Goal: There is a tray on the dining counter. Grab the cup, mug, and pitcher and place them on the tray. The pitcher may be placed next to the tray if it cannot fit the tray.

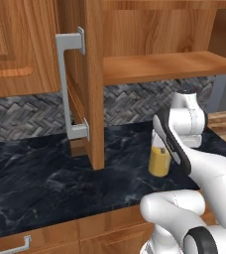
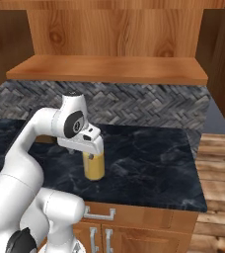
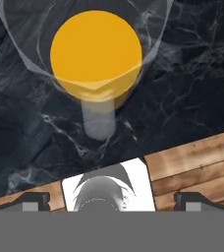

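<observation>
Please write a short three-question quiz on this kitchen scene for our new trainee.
1. True or false: the gripper is shut on the pitcher.
2. What does the pitcher stand on? A) a wooden shelf B) the black marbled counter C) the floor
3. Fill in: the liquid in the pitcher is ____ in colour.

Key:
1. False. In the hand view the fingertips stand wide apart, and the pitcher lies ahead of them, not between them.
2. B.
3. Orange-yellow.
</observation>
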